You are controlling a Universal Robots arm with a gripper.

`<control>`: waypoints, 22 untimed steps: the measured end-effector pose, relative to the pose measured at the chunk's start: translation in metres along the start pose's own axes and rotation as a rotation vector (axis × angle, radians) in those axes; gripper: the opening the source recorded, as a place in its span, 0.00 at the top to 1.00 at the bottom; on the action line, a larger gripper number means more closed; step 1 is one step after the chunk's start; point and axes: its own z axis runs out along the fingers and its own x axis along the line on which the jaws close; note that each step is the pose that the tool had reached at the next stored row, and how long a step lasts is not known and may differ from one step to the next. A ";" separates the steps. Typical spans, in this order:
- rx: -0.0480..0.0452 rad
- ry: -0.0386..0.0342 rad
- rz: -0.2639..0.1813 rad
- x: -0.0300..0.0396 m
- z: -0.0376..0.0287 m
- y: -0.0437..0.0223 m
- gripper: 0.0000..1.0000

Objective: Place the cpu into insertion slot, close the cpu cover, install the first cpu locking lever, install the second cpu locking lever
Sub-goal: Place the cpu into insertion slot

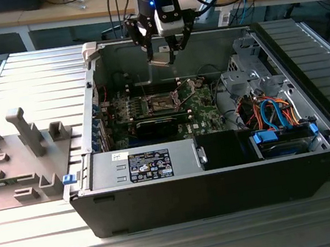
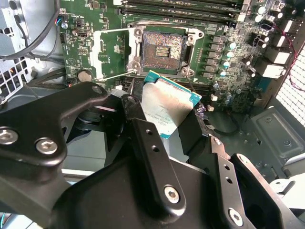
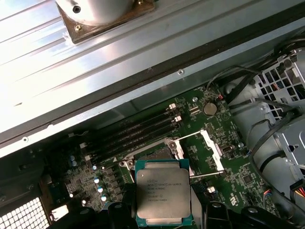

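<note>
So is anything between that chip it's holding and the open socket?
No: in the second wrist view only open air separates the cpu from the insertion slot; the cpu cover is swung aside.

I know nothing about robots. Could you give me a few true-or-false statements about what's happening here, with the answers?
1. The gripper holds the cpu. True.
2. The cpu sits in the insertion slot. False: the slot is empty, and the cpu hangs in the gripper above the motherboard.
3. The cpu cover is shut over the slot. False: it is swung open beside the slot.
4. The motherboard lies inside an open computer case. True.
</note>
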 end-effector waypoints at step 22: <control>0.0008 -0.0031 0.031 0.0000 0.0002 0.0000 0.46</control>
